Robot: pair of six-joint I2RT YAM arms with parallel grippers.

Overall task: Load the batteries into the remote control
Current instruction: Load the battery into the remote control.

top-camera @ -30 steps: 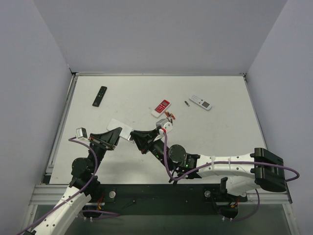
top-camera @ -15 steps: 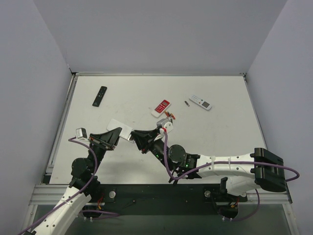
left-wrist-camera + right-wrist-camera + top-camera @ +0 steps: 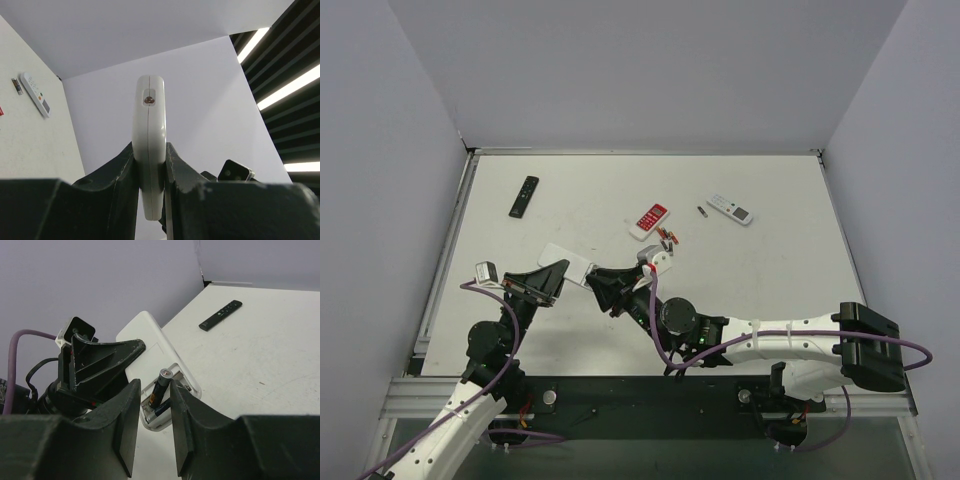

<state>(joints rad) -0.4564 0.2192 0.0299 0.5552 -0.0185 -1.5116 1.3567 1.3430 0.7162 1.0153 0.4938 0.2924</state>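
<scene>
My left gripper (image 3: 149,150) is shut on the white remote control (image 3: 149,125), holding it on edge well above the table (image 3: 750,270). In the right wrist view the remote control (image 3: 145,335) shows its plain back with the battery bay uncovered. One battery (image 3: 165,408) lies flat in the bay. A second battery (image 3: 161,385) stands tilted, lower end in the bay, metal tip up. My right gripper (image 3: 154,390) is open, its fingers either side of the tilted battery with a gap on the left. From above, the right gripper (image 3: 604,287) meets the remote control (image 3: 567,263).
Loose batteries lie at mid-table (image 3: 666,236) and further right (image 3: 701,211). A red-and-white remote (image 3: 649,219), another white remote (image 3: 730,208) and a slim black remote (image 3: 524,196) lie on the far half. Walls close the table on three sides.
The right gripper and forearm have shifted slightly toward the near-left. The left arm and the remote have stayed in place.
</scene>
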